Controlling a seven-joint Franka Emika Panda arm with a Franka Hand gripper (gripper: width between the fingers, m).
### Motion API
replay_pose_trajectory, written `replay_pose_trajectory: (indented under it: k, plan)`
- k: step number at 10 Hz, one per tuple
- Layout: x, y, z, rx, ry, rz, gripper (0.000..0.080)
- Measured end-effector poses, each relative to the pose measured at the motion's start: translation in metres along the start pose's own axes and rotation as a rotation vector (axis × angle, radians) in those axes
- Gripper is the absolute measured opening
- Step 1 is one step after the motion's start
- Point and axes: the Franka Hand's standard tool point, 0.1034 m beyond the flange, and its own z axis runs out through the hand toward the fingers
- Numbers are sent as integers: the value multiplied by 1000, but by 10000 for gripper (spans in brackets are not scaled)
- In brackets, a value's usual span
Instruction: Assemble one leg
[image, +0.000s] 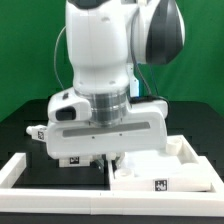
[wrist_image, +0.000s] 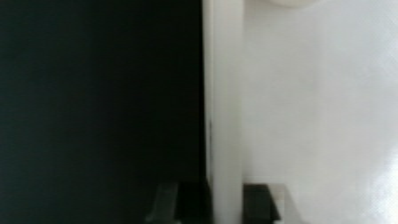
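The fingers (wrist_image: 173, 204) of our gripper (wrist_image: 221, 205) are close together. The white panel (wrist_image: 320, 120) edge is between them. They squeeze it.

Exterior view. Black worktop (image: 14, 136) before a green backdrop (image: 30, 50). At the exterior view's right lies a large white panel with raised rims (image: 180, 165), bearing a square tag (image: 160, 183). A white rail (image: 18, 173) borders the left.
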Motion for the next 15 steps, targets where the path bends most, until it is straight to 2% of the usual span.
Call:
replay_pose_trajectory:
  k: [1, 3, 6, 10, 11, 13, 14, 15]
  plan:
    - [1, -6, 7, -8, 11, 22, 54]
    - [4, -6, 15, -8, 9, 60, 54]
    - [4, -8, 15, 10, -21, 79, 54]
    - [4, -7, 15, -4, -35, 114, 54]
    - [4, -8, 15, -4, -35, 113, 159]
    - [4, -8, 15, -4, -35, 113, 432]
    - [4, -8, 15, -4, -35, 113, 432]
    - [3, -8, 12, -4, -35, 135, 592]
